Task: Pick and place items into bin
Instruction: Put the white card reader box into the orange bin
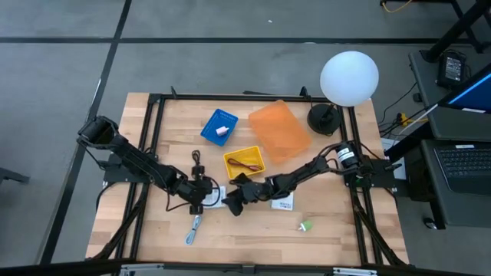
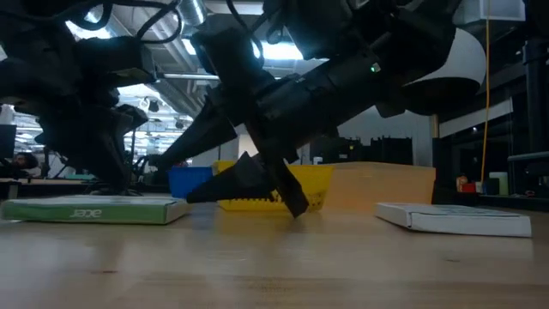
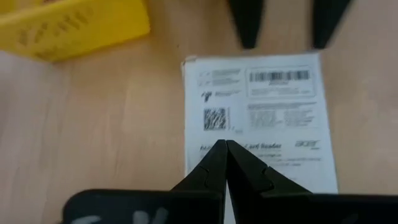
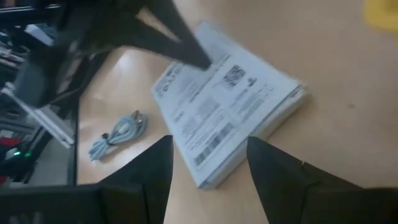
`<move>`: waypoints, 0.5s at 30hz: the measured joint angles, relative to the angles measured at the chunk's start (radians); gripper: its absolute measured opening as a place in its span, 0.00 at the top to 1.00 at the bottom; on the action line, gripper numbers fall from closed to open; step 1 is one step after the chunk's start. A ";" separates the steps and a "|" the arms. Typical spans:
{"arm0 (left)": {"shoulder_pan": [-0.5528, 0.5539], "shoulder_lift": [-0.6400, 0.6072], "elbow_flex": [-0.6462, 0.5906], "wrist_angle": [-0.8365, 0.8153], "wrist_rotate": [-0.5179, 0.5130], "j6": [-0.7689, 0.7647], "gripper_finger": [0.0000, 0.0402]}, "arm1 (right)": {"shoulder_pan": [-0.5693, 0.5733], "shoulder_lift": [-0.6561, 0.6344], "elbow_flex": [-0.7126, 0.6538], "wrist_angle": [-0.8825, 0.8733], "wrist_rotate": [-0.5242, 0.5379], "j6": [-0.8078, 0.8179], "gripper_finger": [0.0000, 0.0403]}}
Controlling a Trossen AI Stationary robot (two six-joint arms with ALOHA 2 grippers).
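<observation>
Task partly done: we see the dark-red cord [image 1: 244, 163] binned; both claws flank a packet [image 3: 261, 118] — left claw [image 3: 226, 148] clenched, right claw [image 4: 208, 163] released.

Our left arm reached in from the table's left edge, stretched low toward the middle of the front half. Our left gripper [image 1: 205, 196] had its two fingers [image 3: 225, 163] pressed together, tips meeting. Our right arm came in from the right edge, likewise extended low across the table. Our right gripper [image 1: 232, 204] sat just beside the left one, its fingers [image 4: 157, 163] spread well apart and tilted down toward the tabletop.
</observation>
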 joint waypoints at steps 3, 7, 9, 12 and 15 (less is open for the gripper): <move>-0.002 -0.006 0.000 0.003 0.000 0.042 0.99 | -0.001 -0.004 0.002 -0.045 0.008 -0.006 0.52; -0.002 -0.043 0.000 -0.029 0.004 0.043 0.99 | 0.000 -0.007 0.004 -0.083 0.011 -0.014 0.52; -0.004 -0.068 0.000 -0.059 0.015 0.025 0.99 | 0.000 -0.007 0.004 -0.089 0.011 -0.033 0.52; -0.016 -0.104 0.000 -0.103 0.040 -0.012 0.99 | 0.000 -0.007 0.003 -0.088 0.010 -0.042 0.52; -0.033 -0.115 0.001 -0.135 0.055 -0.049 0.99 | 0.001 -0.007 0.003 -0.089 0.011 -0.046 0.52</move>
